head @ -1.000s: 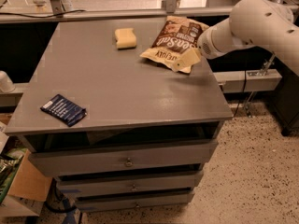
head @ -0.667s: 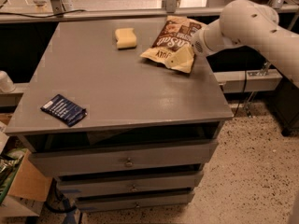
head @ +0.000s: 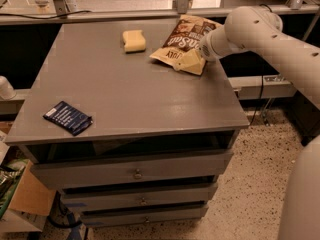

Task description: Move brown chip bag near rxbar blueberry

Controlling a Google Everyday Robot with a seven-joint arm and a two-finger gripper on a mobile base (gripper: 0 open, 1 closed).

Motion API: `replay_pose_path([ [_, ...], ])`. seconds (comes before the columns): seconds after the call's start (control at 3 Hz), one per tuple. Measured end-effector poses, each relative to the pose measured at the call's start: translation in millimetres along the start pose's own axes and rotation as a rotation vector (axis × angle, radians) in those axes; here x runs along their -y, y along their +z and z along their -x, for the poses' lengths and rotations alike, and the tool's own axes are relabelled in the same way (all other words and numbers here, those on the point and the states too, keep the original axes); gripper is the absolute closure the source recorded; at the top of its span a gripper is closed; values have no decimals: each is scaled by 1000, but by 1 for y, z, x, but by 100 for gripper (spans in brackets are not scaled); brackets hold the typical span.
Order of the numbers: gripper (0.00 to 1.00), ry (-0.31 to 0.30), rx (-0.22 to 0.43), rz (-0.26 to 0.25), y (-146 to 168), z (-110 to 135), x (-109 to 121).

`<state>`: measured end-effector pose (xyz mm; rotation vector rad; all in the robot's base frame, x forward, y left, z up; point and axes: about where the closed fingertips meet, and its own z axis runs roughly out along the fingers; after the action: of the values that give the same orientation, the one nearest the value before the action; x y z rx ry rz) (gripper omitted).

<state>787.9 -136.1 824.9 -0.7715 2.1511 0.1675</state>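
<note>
The brown chip bag (head: 181, 43) lies at the far right of the grey table top (head: 130, 94), its tan end pointing toward the front. My gripper (head: 200, 54) is at the bag's right edge, at the end of the white arm (head: 260, 31) that reaches in from the right. The gripper's tan finger shows over the bag's front end. The rxbar blueberry (head: 67, 117), a small navy wrapper, lies flat near the front left corner of the table, far from the bag.
A pale yellow sponge-like block (head: 134, 40) sits at the back centre, left of the bag. The table is a drawer cabinet with drawers (head: 135, 174) below. A cardboard box (head: 25, 199) stands on the floor at lower left.
The arm has swung left and in over the table's right edge, closer onto the bag. The bag, wrapper and block stay about where they were.
</note>
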Motion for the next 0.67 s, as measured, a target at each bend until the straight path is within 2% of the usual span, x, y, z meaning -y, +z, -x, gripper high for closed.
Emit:
replay_pose_path([
  [0.67, 65, -40, 56, -37, -21, 21, 10],
])
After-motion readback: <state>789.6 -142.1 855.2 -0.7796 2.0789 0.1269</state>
